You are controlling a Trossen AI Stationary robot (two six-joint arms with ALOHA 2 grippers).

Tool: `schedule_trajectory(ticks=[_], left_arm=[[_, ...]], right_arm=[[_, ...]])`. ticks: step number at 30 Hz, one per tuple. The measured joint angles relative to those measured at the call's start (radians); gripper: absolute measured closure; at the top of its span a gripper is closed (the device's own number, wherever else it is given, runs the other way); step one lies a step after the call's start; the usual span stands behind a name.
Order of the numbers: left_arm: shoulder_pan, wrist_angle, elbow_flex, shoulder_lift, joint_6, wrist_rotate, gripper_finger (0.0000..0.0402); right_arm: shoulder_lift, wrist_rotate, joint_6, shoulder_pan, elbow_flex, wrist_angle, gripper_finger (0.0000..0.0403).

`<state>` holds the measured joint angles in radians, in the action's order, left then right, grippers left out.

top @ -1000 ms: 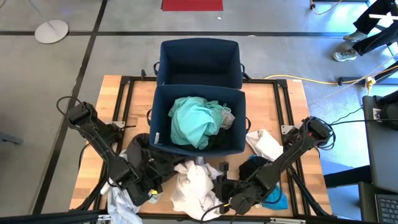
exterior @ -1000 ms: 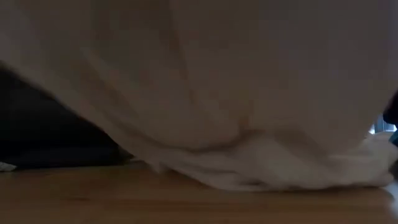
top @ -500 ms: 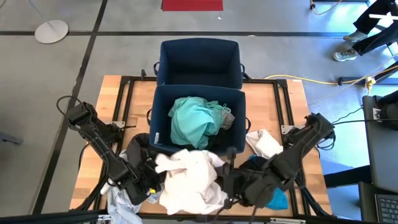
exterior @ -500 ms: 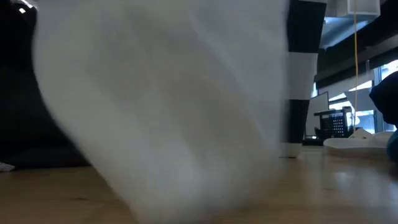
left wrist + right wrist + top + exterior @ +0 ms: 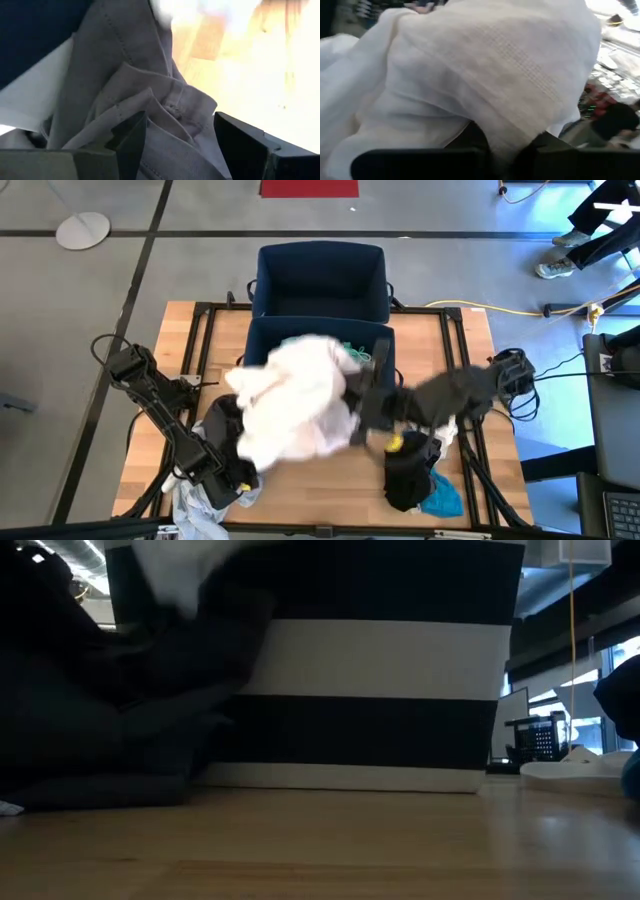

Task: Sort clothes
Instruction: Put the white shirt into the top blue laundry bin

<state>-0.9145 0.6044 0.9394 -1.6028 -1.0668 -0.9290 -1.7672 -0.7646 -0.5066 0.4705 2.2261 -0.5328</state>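
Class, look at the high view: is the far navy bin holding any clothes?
No. The far navy bin shows only its bare dark floor; the white garment hangs over the nearer bin.

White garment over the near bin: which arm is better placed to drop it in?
Right. The right gripper holds the white garment above the near bin; the left gripper is low at the table's front.

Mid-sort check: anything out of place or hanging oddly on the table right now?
Yes. A pale garment hangs over the table's front edge by the left hand. A black garment and a turquoise one lie unsorted at front right. The right hand carries the white garment at the near bin.
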Motion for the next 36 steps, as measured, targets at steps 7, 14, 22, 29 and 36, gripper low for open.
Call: schedule_trajectory(ticks=[7,14,22,29,36], left_arm=[[-0.016,-0.051,0.0,0.001,-0.003,0.002,0.0178],[-0.01,-0.044,0.0,0.002,-0.062,0.002,0.0178],[-0.007,-0.04,0.0,0.002,-0.086,0.001,0.0178],[0.021,-0.04,0.0,0.002,-0.093,-0.044,0.0178],[0.034,-0.04,0.0,0.002,-0.092,-0.047,0.0178]], right_arm=[[0.001,0.103,-0.155,-0.188,0.131,-0.02,0.0354],[0.059,0.217,-0.227,-0.429,0.124,0.068,0.0355],[0.076,0.329,-0.216,-0.662,0.129,0.07,0.0354],[0.056,0.444,-0.155,-0.832,0.129,0.05,0.0353],[-0.001,0.533,-0.047,-0.994,0.129,-0.079,0.0352]])
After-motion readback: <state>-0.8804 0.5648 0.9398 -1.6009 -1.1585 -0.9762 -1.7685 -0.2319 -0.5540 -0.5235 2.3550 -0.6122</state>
